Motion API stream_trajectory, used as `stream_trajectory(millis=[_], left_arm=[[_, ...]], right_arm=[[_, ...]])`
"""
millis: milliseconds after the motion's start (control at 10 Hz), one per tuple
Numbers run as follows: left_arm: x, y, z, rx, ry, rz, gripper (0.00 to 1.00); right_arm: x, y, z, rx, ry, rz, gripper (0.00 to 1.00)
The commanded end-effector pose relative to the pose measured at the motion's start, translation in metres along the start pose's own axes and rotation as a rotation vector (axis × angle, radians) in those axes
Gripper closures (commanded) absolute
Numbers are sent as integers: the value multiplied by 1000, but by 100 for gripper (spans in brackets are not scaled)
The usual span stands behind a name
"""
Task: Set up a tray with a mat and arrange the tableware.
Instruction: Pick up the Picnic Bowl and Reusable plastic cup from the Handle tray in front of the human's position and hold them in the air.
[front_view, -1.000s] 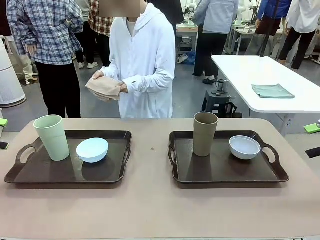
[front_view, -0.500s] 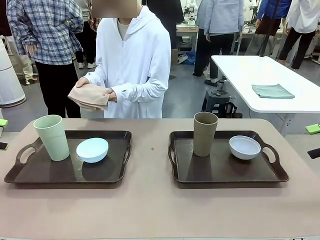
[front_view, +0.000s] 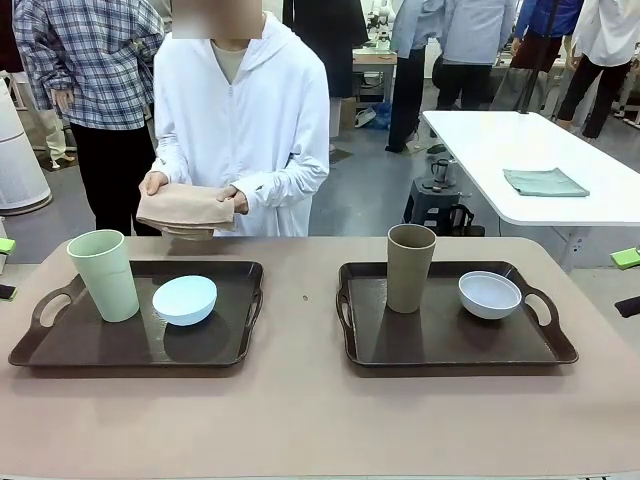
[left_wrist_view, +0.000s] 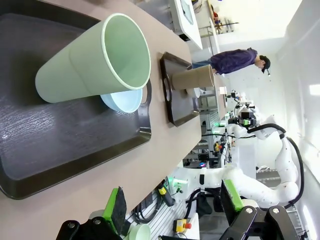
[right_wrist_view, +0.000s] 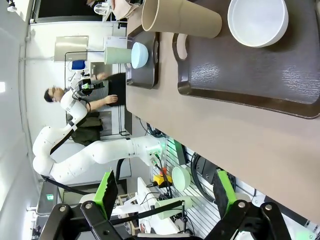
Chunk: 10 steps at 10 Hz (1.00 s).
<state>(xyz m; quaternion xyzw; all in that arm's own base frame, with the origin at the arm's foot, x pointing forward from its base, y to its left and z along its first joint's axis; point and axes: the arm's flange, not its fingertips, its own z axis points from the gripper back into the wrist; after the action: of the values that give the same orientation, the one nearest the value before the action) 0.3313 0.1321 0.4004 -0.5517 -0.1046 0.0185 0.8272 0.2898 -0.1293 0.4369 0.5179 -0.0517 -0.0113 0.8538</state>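
Soft tan cloth is the mat, folded up in the person's hands. It is held in the air just behind the left tray, past the far edge of the desk.

The mat looks light and floppy. It would likely droop if picked up by one corner, so a pinch on the thick folded edge seems best.

On the left tray stand the green cup and, just beside it, the blue bowl. Well to the right of the left tray sits the right tray with the brown cup and the white bowl.

The cups look light, stiff and smooth. They are tall, so they could tip — a hold around the middle of the wall should be safest. The bowls are low and round, so a pinch on the rim looks right.

The left tool waits on the near side of the left tray, its fingers spread wide and holding nothing. The right tool is spread wide too and holds nothing.
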Motion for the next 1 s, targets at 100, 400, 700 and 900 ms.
stream_trajectory(millis=[100,400,700,900], left_arm=[[-1,2,2,-10,3,-19,0],[-1,2,2,-10,3,-19,0],[-1,2,2,-10,3,-19,0],[-1,2,2,-10,3,-19,0]], right_arm=[[0,1,0,24,-8,18,0],[0,1,0,24,-8,18,0],[0,1,0,24,-8,18,0],[0,1,0,24,-8,18,0]])
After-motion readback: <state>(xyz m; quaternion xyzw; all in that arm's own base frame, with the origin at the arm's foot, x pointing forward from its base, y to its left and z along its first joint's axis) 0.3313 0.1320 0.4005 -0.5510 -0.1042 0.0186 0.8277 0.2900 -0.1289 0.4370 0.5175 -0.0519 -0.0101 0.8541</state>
